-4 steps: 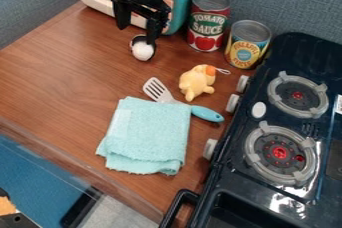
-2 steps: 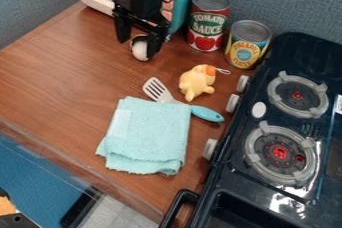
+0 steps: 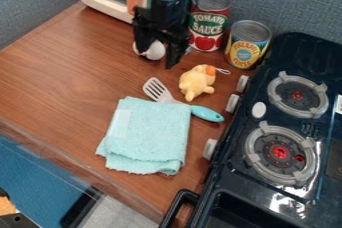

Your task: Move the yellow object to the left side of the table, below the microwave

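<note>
Yellow toy (image 3: 197, 82) lies on the bench (image 3: 60, 67) near the spatula (image 3: 179, 102); pincer (image 3: 157, 58) is released, 2 fingers apart. Judged progress: 0 of 2 stages complete; grasping and transfer below the microwave (image 3: 101, 6) remain.

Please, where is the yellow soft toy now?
In the camera view, the yellow toy lies right of centre on the table, between the spatula and the yellow-labelled can.

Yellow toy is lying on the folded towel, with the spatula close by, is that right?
Not quite: the camera view shows the yellow toy lying on the wooden counter, not on the folded towel. The spatula is close by, as you say.
</note>
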Robot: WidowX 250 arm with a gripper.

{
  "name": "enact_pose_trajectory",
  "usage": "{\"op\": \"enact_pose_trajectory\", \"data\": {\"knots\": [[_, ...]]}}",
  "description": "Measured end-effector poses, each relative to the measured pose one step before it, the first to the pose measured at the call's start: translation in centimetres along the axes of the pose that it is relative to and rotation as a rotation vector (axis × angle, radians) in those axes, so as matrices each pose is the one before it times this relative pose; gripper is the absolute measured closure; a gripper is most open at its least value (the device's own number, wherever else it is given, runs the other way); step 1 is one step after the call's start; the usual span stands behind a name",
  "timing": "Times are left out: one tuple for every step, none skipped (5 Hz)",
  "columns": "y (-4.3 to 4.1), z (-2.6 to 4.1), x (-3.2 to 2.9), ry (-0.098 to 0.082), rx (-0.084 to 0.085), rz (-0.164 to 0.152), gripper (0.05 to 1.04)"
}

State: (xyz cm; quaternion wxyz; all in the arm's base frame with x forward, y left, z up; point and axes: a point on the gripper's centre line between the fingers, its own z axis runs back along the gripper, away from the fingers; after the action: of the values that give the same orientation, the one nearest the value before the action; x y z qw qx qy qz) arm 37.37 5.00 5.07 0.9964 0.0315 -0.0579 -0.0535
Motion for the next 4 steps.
{"op": "enact_pose_trajectory", "data": {"knots": [[-2.540,0.246,0.530,-0.0280,-0.0488,-0.0775,0.083],[-1.168,-0.247,0.058,-0.0288,-0.0530,-0.0376,0.083],[-1.167,-0.335,1.104,-0.0312,-0.0464,-0.0526,0.083],[-0.802,-2.170,0.017,0.0698,0.0135,-0.0337,0.083]]}}
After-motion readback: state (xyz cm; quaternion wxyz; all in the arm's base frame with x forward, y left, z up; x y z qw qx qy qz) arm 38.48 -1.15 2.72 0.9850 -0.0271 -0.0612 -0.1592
